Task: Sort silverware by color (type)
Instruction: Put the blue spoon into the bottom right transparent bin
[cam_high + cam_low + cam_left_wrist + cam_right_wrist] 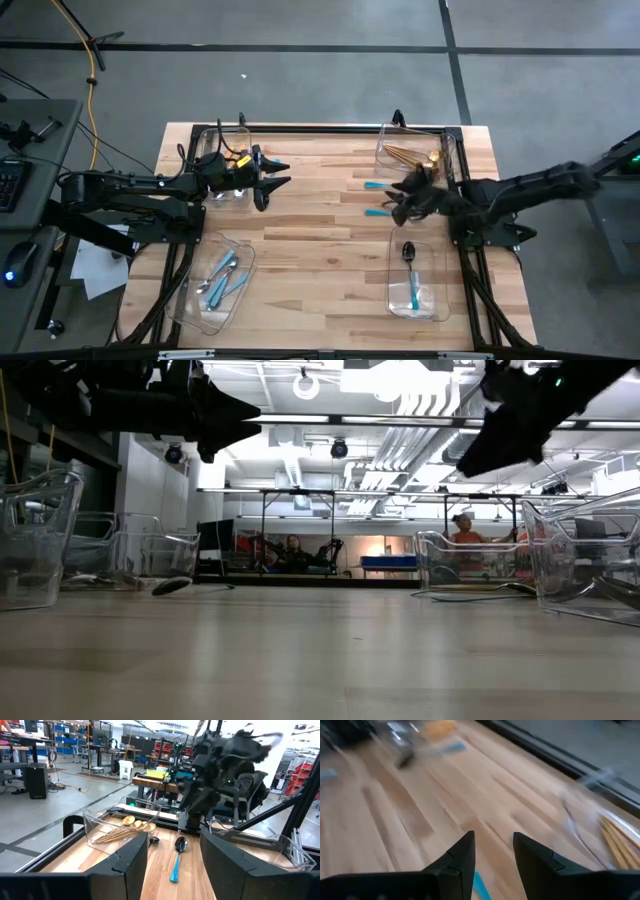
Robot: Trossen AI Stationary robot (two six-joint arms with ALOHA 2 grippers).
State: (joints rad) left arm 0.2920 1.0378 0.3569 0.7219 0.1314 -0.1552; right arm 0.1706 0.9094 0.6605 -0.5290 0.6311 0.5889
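My left gripper [288, 173] is open and empty above the table, beside the far-left bin [222, 150], which holds orange-handled pieces [238, 160]. My right gripper [392, 200] is open and empty, above and between two teal-handled black pieces [372, 185] [378, 211] that lie flat on the wood. The left wrist view shows one as a spoon [176, 856]. Gold pieces [408, 155] lie in the far-right bin. Light-blue-handled pieces [222, 278] lie in the near-left bin. One teal-handled black spoon [410, 268] lies in the near-right bin. A teal handle [480, 885] shows just below my right fingers.
Four clear bins stand near the table's corners: far right [445, 150], near right [440, 290], near left [190, 300] and the far-left one. The wood between them [320, 260] is bare but for the two teal-handled pieces. A black frame [330, 130] rims the table. People sit in the room beyond [462, 525].
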